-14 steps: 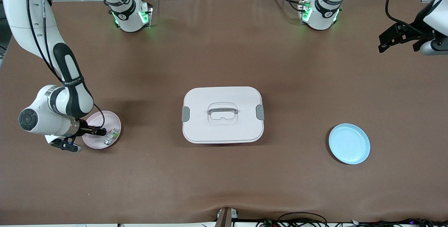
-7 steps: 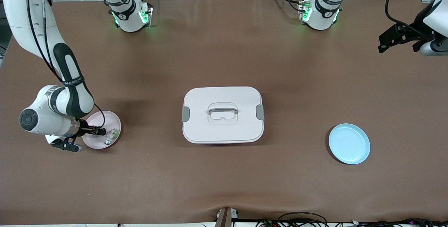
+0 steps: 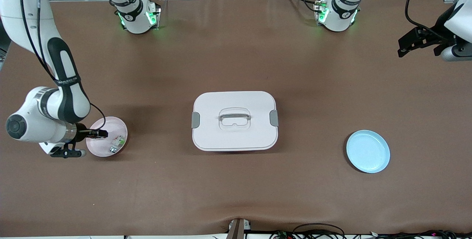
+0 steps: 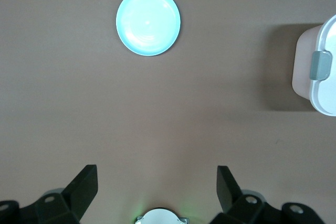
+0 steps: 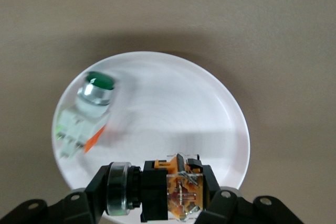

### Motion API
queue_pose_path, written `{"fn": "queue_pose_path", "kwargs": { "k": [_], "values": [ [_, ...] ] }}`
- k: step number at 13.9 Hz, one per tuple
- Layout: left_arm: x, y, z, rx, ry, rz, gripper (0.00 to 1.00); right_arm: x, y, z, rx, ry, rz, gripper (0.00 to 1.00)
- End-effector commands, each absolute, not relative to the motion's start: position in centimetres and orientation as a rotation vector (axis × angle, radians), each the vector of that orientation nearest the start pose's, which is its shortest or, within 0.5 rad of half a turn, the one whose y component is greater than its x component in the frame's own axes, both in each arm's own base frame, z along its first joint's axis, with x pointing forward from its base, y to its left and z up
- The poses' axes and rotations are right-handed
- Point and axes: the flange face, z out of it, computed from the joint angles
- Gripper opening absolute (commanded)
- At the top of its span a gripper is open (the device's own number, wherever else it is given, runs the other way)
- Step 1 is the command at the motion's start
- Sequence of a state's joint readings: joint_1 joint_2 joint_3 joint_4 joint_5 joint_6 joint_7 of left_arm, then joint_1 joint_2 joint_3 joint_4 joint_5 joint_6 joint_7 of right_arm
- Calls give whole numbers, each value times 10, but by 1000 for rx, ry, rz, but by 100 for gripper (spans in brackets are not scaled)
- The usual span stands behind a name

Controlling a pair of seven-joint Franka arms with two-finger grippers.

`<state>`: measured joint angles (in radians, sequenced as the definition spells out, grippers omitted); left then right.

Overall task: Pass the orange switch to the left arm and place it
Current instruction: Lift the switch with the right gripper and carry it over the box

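The right gripper point(image 3: 99, 133) now sits higher over the pink plate point(image 3: 117, 127), pulled back toward its rim. The orange switch point(image 5: 177, 190) rides clamped between its jaws, clear of the green-and-white part point(image 3: 117, 142).

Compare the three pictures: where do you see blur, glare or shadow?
Right wrist view: the green part on the pink plate is smeared, while the orange switch stays sharp. Front view: the box casts a soft shadow; green lights glow at the arm bases. Left wrist view: mild sheen on the blue plate.

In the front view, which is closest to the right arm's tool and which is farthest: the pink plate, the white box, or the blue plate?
From the right tool, shut on the orange switch:
1. The pink plate, right beneath it, at the right arm's end of the table.
2. The white box, mid-table.
3. The blue plate, toward the left arm's end.
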<state>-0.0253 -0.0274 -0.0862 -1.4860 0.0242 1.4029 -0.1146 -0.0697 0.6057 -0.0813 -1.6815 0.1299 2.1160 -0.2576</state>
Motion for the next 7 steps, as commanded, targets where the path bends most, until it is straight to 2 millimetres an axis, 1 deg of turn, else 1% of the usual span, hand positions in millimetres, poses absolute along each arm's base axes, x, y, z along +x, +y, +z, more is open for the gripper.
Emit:
{"fn": "queue_pose_path", "kwargs": {
  "k": [1, 2, 3, 6, 7],
  "values": [
    [526, -55, 670, -3105, 15, 71, 100, 653, -81, 268, -3008, -239, 219, 33],
    [526, -55, 669, -3105, 15, 73, 100, 652, -80, 271, -2997, -238, 241, 31],
    [526, -55, 670, -3105, 17, 71, 100, 652, -75, 274, -2974, -235, 278, 30],
    [526, -54, 670, -3104, 14, 71, 100, 648, -58, 287, -2785, -111, 367, 30],
    [527, -51, 669, -3105, 8, 74, 100, 647, -53, 290, -2748, -59, 393, 30]
  ]
}}
